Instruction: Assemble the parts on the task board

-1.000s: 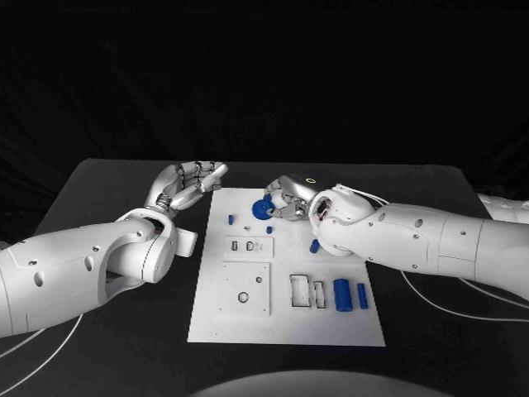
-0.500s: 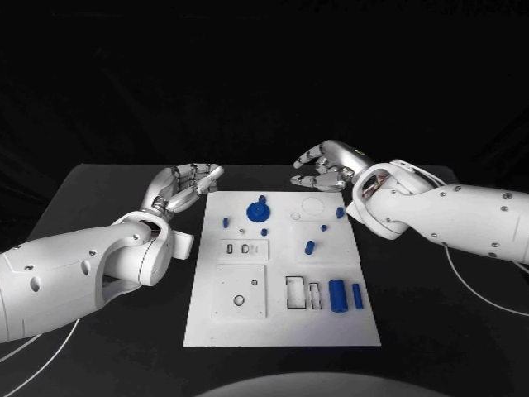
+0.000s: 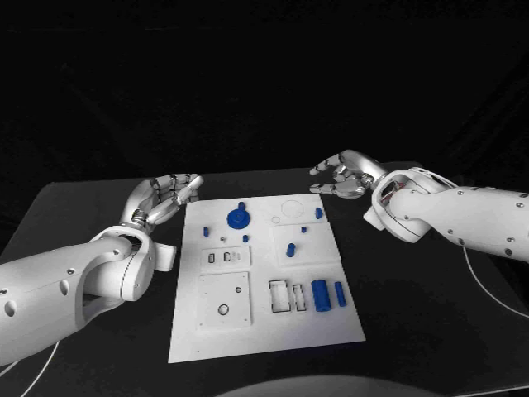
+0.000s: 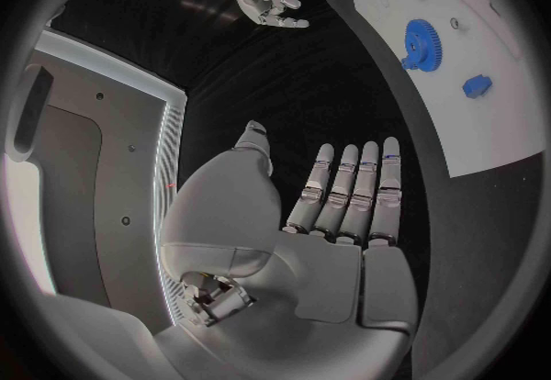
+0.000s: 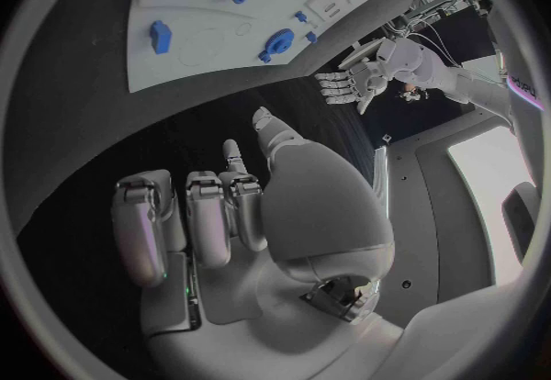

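Note:
The white task board [image 3: 270, 339] lies in the middle of the black table. A blue gear [image 3: 237, 218] stands on its far left part, and small blue parts [image 3: 289, 247] are scattered around it. Two blue cylinders [image 3: 321, 295] lie near the board's right edge. My left hand [image 3: 167, 197] hovers beside the far left corner, fingers straight and apart, holding nothing. My right hand [image 3: 342, 175] hangs beyond the far right corner, fingers loosely bent, with nothing in it. The left wrist view shows the palm [image 4: 333, 215], the gear [image 4: 421, 33] and the board [image 4: 494, 123]. The right wrist view shows that hand [image 5: 230, 215], the gear [image 5: 276, 40] and the board [image 5: 196, 17].
The board carries rectangular slots [image 3: 281, 295] and a square plate with a round hole [image 3: 223, 308]. Black table surface runs along both long sides of the board. White cables [image 3: 503, 289] trail under the right arm.
My right hand has let go of the blue gear and lifted away past the board's far right corner. The gear stays on the board. The camera has shifted.

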### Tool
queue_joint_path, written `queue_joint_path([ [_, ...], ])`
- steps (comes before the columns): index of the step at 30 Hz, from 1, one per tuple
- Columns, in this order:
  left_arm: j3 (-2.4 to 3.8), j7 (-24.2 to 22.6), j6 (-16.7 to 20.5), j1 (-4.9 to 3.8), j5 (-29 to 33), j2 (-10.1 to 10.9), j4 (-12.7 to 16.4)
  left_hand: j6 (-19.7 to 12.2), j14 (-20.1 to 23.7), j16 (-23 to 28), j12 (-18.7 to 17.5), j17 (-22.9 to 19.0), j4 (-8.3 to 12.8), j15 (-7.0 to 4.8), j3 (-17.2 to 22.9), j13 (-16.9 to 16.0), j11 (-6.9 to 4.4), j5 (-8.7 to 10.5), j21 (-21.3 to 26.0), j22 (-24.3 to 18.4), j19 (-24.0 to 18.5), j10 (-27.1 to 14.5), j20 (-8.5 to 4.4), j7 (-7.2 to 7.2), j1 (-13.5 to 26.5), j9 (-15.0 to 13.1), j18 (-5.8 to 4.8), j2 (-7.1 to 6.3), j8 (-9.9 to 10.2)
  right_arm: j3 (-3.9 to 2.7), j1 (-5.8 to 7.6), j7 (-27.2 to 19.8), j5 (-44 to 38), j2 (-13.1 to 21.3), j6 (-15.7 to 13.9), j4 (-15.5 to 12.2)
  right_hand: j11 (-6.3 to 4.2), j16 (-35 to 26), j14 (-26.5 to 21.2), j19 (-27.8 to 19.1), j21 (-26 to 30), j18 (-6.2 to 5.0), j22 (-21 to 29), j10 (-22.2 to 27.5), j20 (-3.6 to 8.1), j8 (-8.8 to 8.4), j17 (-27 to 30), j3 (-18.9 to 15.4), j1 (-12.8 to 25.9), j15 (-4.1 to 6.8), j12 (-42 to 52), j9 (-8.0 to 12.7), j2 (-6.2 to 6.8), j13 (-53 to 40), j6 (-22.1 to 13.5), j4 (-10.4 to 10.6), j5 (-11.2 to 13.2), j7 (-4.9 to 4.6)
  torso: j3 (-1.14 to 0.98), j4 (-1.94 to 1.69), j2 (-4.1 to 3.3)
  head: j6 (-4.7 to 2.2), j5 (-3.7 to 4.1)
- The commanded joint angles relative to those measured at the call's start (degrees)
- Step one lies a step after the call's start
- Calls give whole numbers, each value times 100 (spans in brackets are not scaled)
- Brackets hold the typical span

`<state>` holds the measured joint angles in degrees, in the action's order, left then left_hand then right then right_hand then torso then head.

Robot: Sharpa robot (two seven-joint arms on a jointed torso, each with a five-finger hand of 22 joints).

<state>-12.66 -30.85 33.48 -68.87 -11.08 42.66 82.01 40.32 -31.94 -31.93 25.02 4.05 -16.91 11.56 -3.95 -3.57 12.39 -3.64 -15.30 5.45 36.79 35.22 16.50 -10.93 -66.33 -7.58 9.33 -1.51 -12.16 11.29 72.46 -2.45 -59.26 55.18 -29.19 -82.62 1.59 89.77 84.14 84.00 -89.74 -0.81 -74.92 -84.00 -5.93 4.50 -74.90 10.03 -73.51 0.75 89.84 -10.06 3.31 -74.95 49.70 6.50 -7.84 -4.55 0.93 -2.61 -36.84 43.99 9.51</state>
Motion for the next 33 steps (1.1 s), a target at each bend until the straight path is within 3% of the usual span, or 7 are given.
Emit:
queue_joint_path([
  [1,4,-82,-127,14,-27,-19,-13,-40,52,21,-20,8,8,4,32,-1,3,-5,21,-9,-40,49,10,-363,-20,-9,-50,61,-35,1,-92,-241,112,2,199,145,-63,23,586,600,-26,81,-1508,-600,51,-29,-1510,-38,-64,46,16,11,-1,-1505,-19,-1,43,56,-34,33,13,-2,45],
  [5,4,-85,-134,35,-27,-11,-27,-40,52,21,-20,8,8,4,32,-1,3,-5,21,-9,-40,49,10,-363,-20,-9,-50,61,-35,2,-242,-269,114,-34,250,342,-80,23,586,600,-26,81,-1508,-600,66,-49,-1510,-50,-99,62,16,28,1,-1505,-43,-7,44,88,-41,47,14,5,14],
  [13,4,-85,-133,51,-28,12,-41,-47,57,24,-25,8,9,6,32,0,4,-9,26,-13,-44,45,10,-365,-33,-9,-52,86,-36,1,-453,-112,83,-160,308,553,-125,23,586,600,-26,81,-1508,-600,117,-59,-1510,-60,-302,111,16,69,15,-1505,-44,-99,-20,93,-24,24,6,24,-6],
  [22,4,-87,-130,54,-28,26,-37,-47,57,24,-25,8,9,6,32,0,4,-9,26,-13,-44,45,10,-365,-33,-9,-52,86,-36,1,-524,84,-34,-307,483,707,-159,23,586,600,-26,81,-1508,-600,159,-52,-1510,-93,-487,149,16,108,9,-1505,-12,-159,202,122,-23,25,20,34,-23],
  [33,4,-89,-124,54,-28,34,-34,-49,60,25,-27,8,9,7,31,-1,5,-12,28,-15,-47,45,10,-365,-38,-10,-53,98,-38,1,-574,323,-374,-438,653,808,-175,23,586,600,-26,81,-1508,-600,181,-52,-1510,-64,-668,171,16,134,-47,-1505,19,-224,218,146,-23,18,16,16,-40],
])
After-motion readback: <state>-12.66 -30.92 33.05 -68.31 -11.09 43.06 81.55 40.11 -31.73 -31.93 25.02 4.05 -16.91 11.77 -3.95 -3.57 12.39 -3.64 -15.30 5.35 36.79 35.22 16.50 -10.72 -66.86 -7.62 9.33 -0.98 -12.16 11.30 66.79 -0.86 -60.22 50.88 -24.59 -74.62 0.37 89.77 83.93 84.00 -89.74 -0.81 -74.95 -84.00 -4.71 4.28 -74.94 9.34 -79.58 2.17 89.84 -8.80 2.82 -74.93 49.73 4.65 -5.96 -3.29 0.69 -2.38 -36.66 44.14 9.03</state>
